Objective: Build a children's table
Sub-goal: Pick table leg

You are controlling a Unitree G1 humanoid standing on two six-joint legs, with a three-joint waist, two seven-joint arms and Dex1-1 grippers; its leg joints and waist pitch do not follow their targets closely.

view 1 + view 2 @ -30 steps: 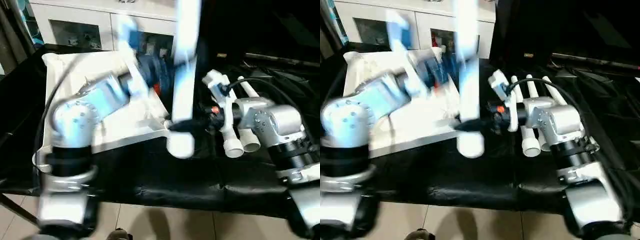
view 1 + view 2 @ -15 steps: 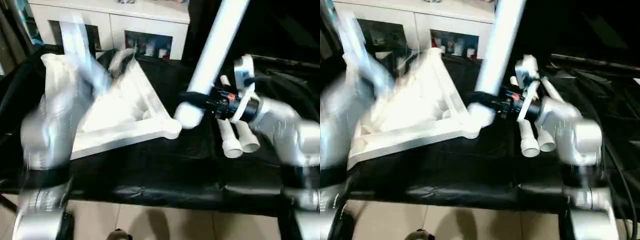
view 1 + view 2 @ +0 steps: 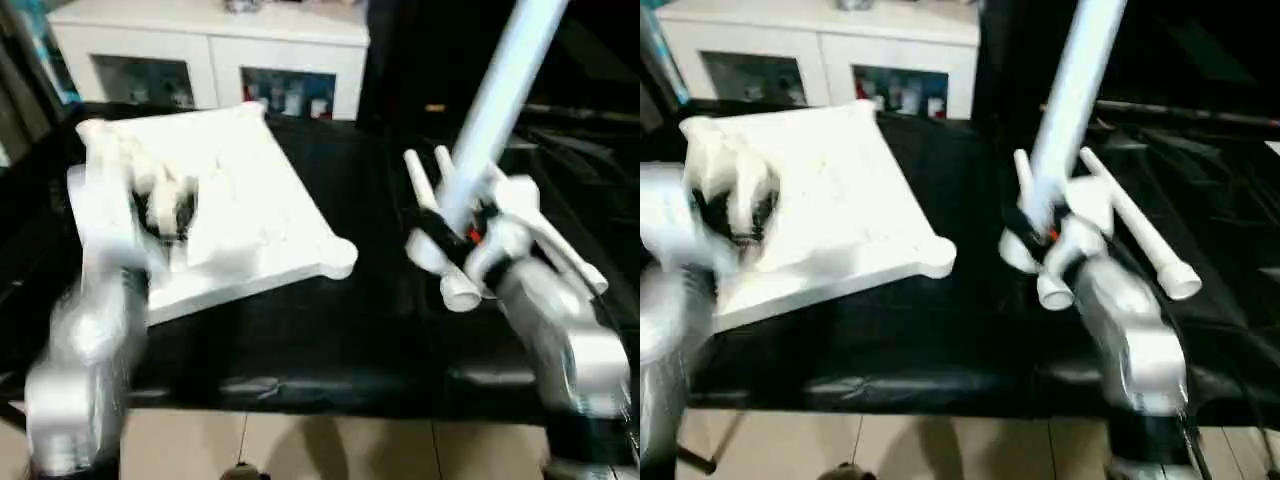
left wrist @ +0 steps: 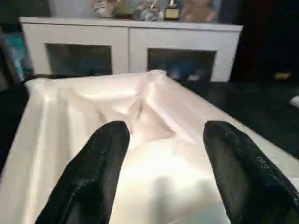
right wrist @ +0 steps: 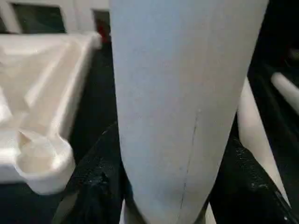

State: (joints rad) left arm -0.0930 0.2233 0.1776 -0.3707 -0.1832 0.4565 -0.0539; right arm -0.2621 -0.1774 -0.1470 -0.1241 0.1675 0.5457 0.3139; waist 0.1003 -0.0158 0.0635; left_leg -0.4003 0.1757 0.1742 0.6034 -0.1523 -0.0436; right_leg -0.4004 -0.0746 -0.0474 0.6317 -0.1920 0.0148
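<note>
Leg [image 3: 495,110] swung rightward; white ribbed tabletop [image 3: 240,215] flat.

White cabinet [image 3: 215,45] at the back, 2 glass-fronted compartments with small items inside, indistinct. Trinkets along its top [image 4: 154,9]. Black cloth [image 3: 330,330] covers the work surface, wrinkled and glossy. Pale tiled floor [image 3: 330,445] below. Right side dark.

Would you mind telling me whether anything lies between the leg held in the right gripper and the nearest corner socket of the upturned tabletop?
Nothing visible does. The right gripper holds the leg tilted above the black cloth, and only bare cloth lies between it and the corner socket of the tabletop. The spare legs lie on its far side.
</note>
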